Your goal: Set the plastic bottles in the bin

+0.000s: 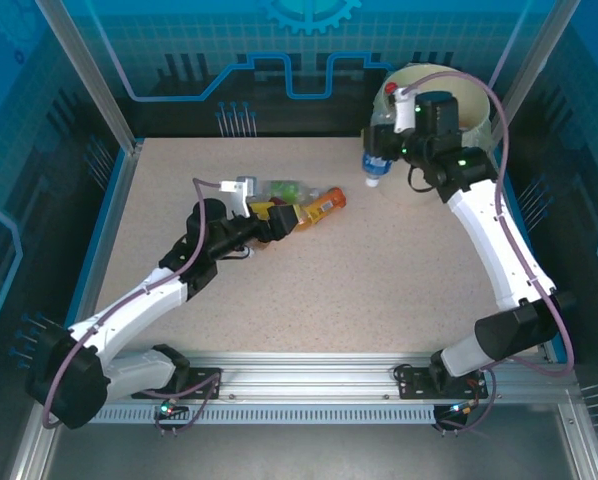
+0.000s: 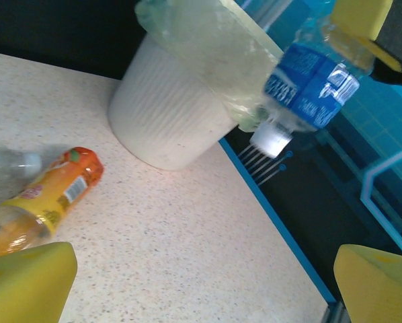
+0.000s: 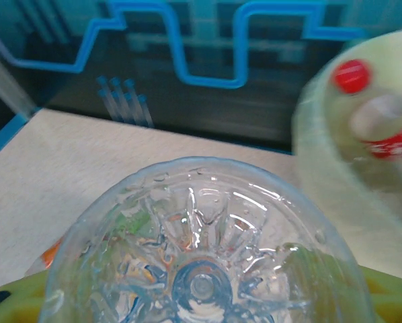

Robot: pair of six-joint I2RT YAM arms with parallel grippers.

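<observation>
The right gripper (image 1: 387, 150) is clasping a clear blue-labelled bottle (image 2: 312, 77) cap-down beside the ridged white bin (image 2: 167, 114) at upper right. Its label's writing is looking too blurred to read. The left gripper (image 1: 267, 224) is gaping empty near an orange bottle (image 2: 56, 192) that is lying on the speckled beige table (image 1: 379, 270), with blue panels (image 1: 179, 40) behind.
</observation>
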